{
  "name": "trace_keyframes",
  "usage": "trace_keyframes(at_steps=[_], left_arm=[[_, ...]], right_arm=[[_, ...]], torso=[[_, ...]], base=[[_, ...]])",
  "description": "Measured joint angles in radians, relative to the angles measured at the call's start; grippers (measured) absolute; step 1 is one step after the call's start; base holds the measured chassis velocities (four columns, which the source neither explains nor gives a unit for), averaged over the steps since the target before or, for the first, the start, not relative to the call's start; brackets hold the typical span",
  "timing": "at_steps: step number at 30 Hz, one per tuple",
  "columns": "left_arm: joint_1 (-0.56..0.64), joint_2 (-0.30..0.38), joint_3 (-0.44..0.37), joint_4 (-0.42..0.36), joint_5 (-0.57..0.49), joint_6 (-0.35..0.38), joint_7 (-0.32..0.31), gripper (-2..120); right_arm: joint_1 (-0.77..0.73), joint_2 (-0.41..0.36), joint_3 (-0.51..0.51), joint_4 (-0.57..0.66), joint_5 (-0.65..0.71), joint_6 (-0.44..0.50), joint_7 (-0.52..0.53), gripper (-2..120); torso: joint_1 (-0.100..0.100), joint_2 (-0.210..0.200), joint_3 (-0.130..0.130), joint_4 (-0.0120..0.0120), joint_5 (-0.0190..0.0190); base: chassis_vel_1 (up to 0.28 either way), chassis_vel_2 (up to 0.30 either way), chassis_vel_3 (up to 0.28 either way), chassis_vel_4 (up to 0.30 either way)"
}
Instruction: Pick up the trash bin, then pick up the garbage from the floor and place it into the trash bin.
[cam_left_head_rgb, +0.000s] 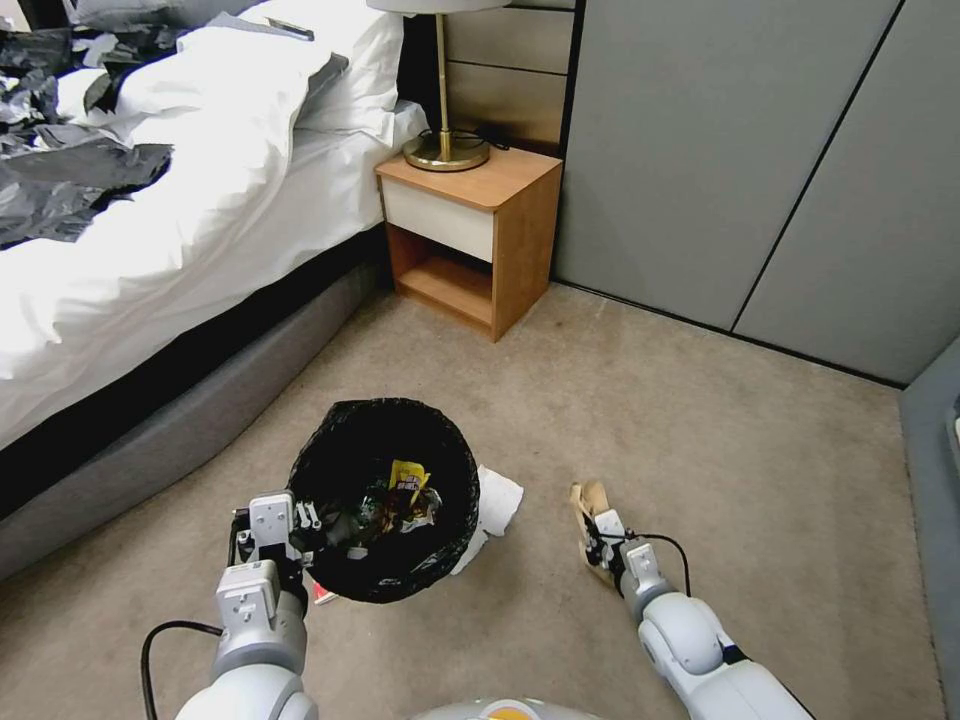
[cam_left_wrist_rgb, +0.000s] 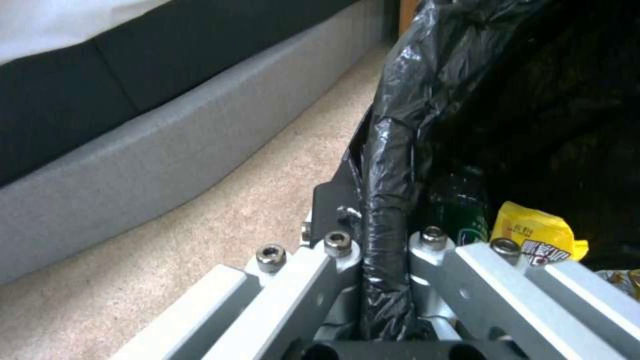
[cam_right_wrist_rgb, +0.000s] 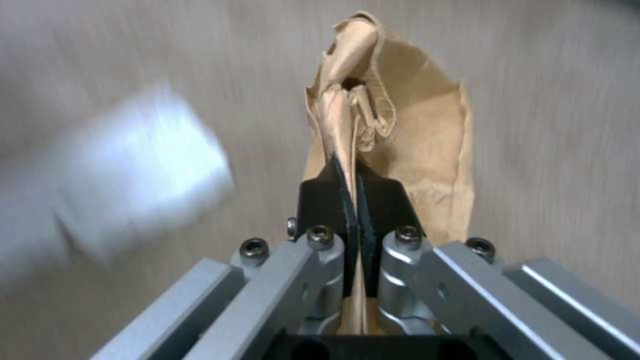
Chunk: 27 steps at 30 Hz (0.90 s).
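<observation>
Right wrist view: the brown paper bag (cam_right_wrist_rgb: 400, 145) is pinched tight by the right hand (cam_right_wrist_rgb: 353, 200) above the carpet (cam_right_wrist_rgb: 567, 125). The rim of the trash bin (cam_left_head_rgb: 385, 500) is gripped by the left hand (cam_left_head_rgb: 300, 520), beside the bed (cam_left_head_rgb: 150, 260).

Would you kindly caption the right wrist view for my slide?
Right gripper shut on the brown paper bag above the carpet.
</observation>
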Motion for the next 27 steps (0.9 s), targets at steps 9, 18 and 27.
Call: trace_keyframes(at_steps=[9,18,27], left_arm=[[-0.003,-0.001,0.012,0.014,0.01,0.005,0.0,0],[-0.006,-0.01,0.025,0.022,0.023,0.005,0.0,0],[0.002,-0.015,0.036,0.022,0.035,0.003,0.0,0]], right_arm=[[0.056,-0.035,0.002,0.482,0.138,0.355,-0.258,0],[-0.028,-0.101,-0.101,0.646,0.146,0.409,-0.341,0],[-0.037,-0.115,-0.217,0.577,0.088,0.424,-0.361,0]], torso=[[0.0,0.0,0.0,0.0002,0.0],[0.0,0.0,0.0,0.0,0.0001],[0.0,0.0,0.0,0.0001,0.0]], base=[[0.0,0.0,0.0,0.0],[0.0,0.0,0.0,0.0],[0.0,0.0,0.0,0.0]])
